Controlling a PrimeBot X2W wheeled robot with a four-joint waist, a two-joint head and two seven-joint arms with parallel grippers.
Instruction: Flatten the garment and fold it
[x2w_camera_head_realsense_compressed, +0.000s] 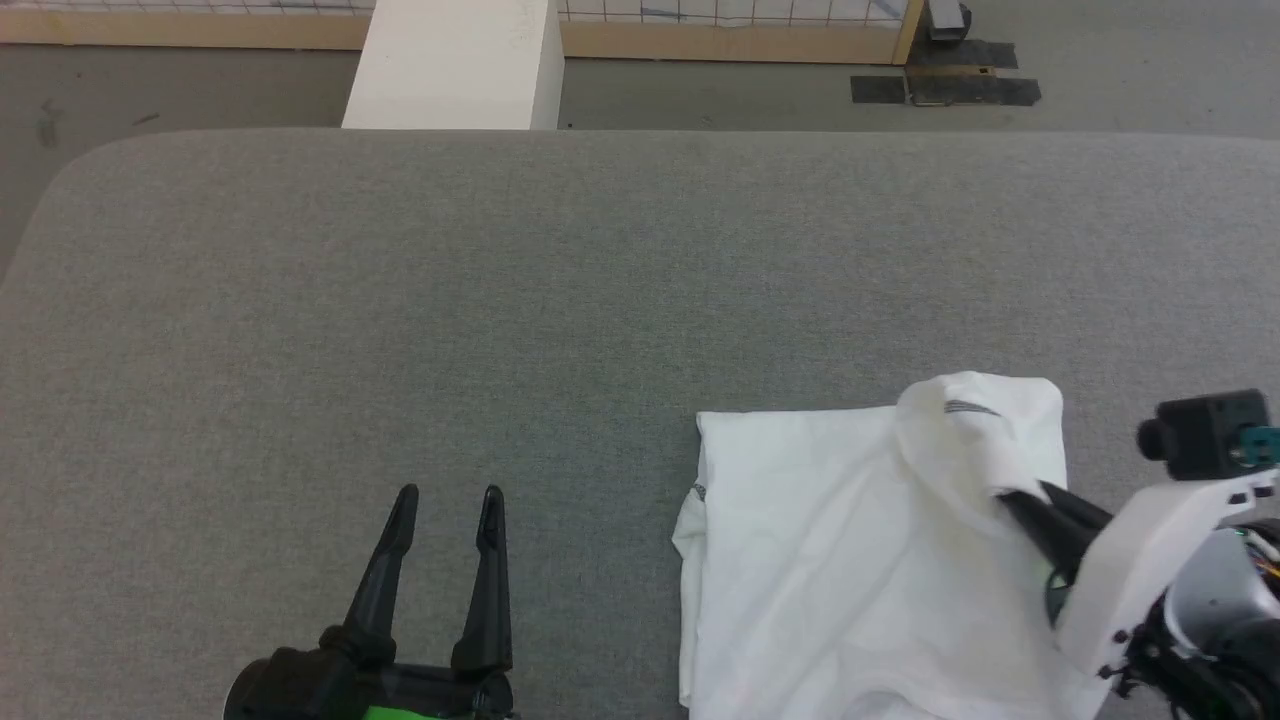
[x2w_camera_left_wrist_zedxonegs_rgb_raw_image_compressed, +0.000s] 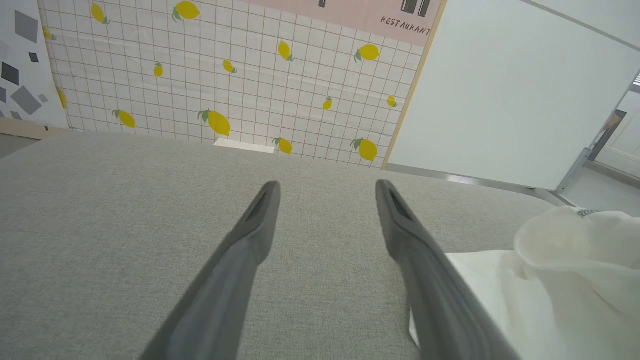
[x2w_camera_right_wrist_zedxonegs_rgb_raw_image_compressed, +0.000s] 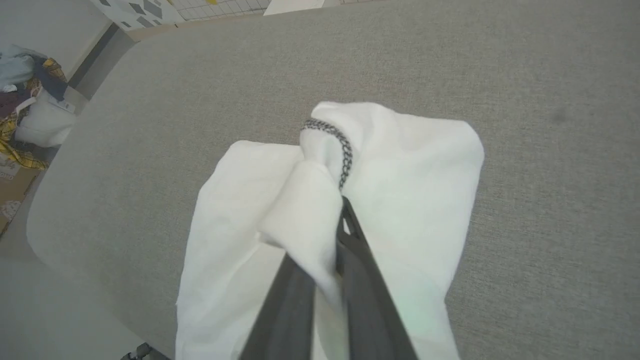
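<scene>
Two claws logged: left claw (x2w_camera_head_realsense_compressed: 450, 492) spread wide and empty, well above bare table (x2w_camera_head_realsense_compressed: 500, 300), near the garment (x2w_camera_head_realsense_compressed: 820, 560); right claw (x2w_camera_head_realsense_compressed: 1030, 497) pinching a raised fold beside the stitched hem (x2w_camera_right_wrist_zedxonegs_rgb_raw_image_compressed: 344, 155). Found garment at near right of table, partly folded, left edge fairly straight. Judged best to carry fold low, lay flat, release late. Noted ample open table leftward and beyond; near edge close.

Left pincer (x2w_camera_head_realsense_compressed: 450, 492) — two long, tapered black fingers (x2w_camera_head_realsense_compressed: 385, 570) on a black base with a green patch (x2w_camera_head_realsense_compressed: 400, 712). Right pincer (x2w_camera_head_realsense_compressed: 1012, 497) — dark fingers (x2w_camera_head_realsense_compressed: 1060, 520), white plastic bracket (x2w_camera_head_realsense_compressed: 1150, 560), black wrist camera (x2w_camera_head_realsense_compressed: 1200, 435), silver joint (x2w_camera_head_realsense_compressed: 1215, 600).
</scene>
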